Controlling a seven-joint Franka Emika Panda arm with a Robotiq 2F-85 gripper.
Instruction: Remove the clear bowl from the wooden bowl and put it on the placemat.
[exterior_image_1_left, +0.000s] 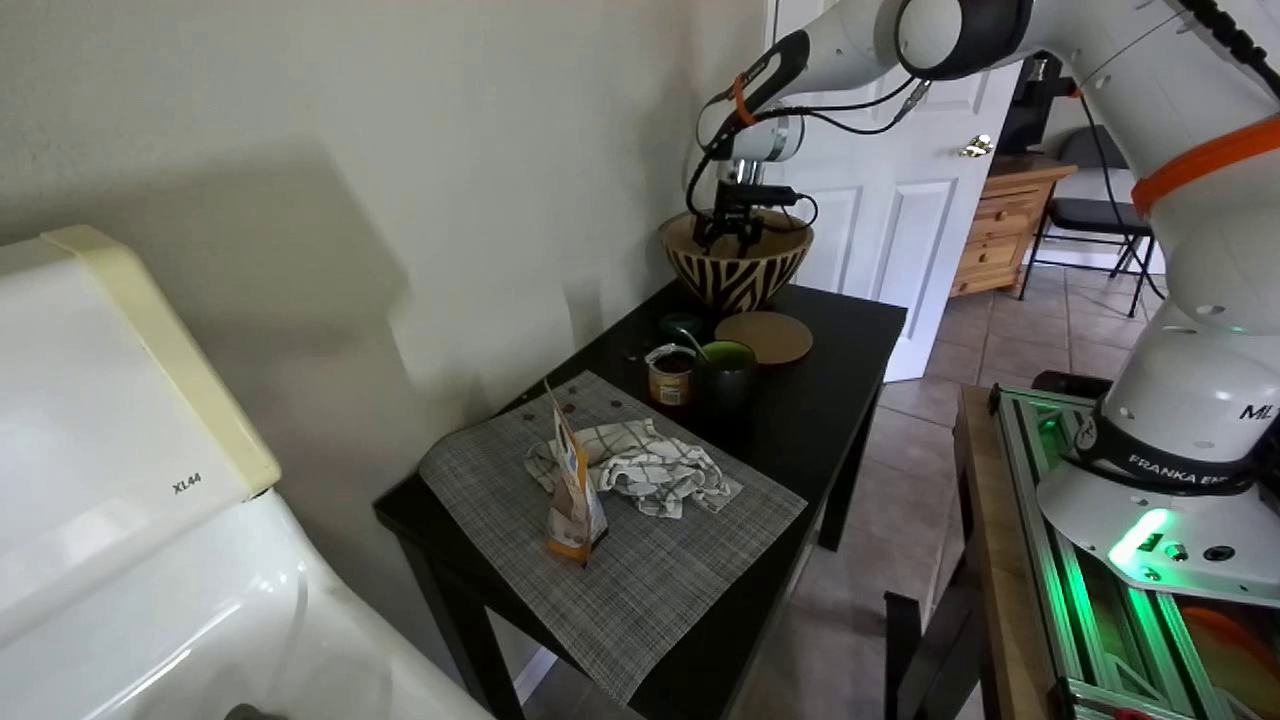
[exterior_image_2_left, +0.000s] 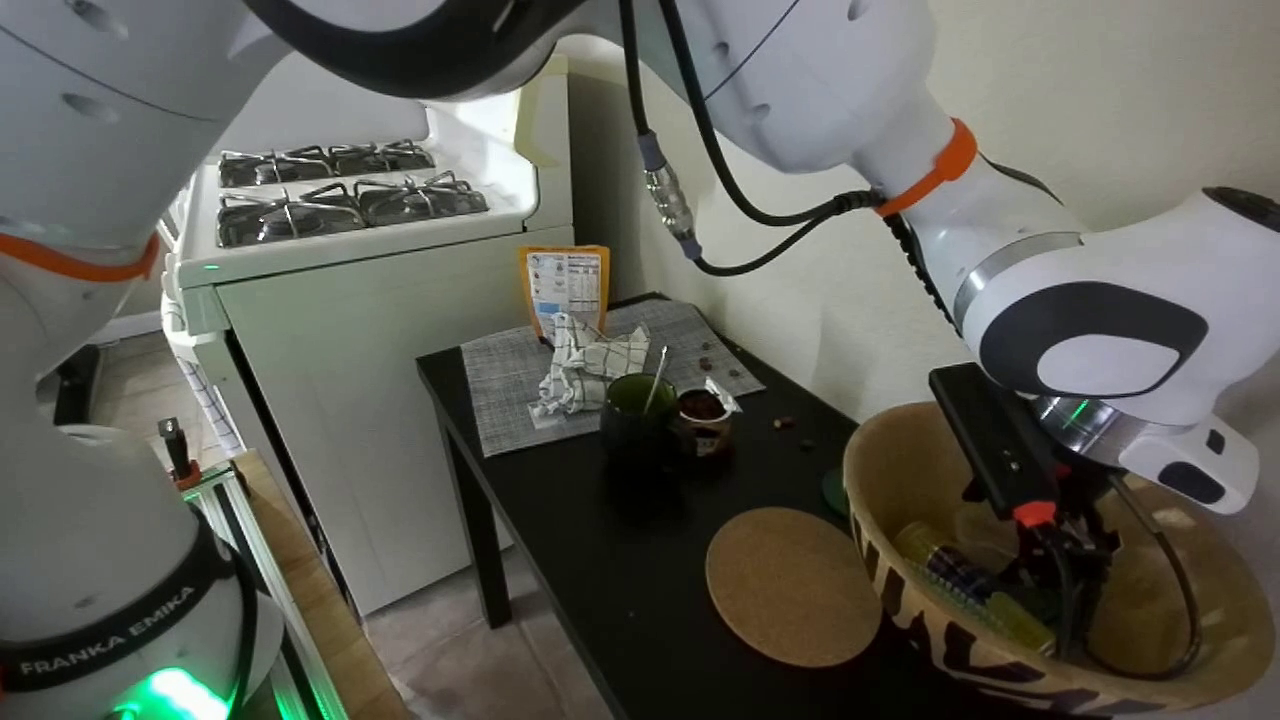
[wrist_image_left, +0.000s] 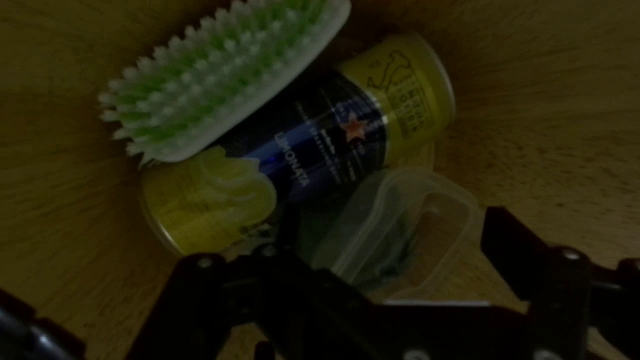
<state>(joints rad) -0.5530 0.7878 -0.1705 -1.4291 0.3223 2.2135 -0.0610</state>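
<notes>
The wooden bowl (exterior_image_1_left: 738, 282), with zigzag-striped sides, stands at the far end of the black table by the wall. It also shows in an exterior view (exterior_image_2_left: 905, 450) and in the wrist view (wrist_image_left: 555, 125). The clear bowl (wrist_image_left: 452, 215) lies tilted inside it in the wrist view, beside a yellow and blue can (wrist_image_left: 320, 145). My gripper (wrist_image_left: 395, 235) is open and reaches into the wooden bowl, with the clear bowl between and beyond its fingers; I cannot tell whether they touch. The grey placemat (exterior_image_1_left: 660, 570) covers the table's other end, also in an exterior view (exterior_image_2_left: 500, 385).
A green-bristled brush (wrist_image_left: 225, 85) lies against the can. A checked cloth (exterior_image_1_left: 650, 470) and an upright pouch (exterior_image_1_left: 575, 490) are on the placemat. A dark cup (exterior_image_1_left: 728, 375) with a spoon, an open tub (exterior_image_1_left: 670, 380) and a tan disc (exterior_image_1_left: 765, 336) stand between placemat and bowl.
</notes>
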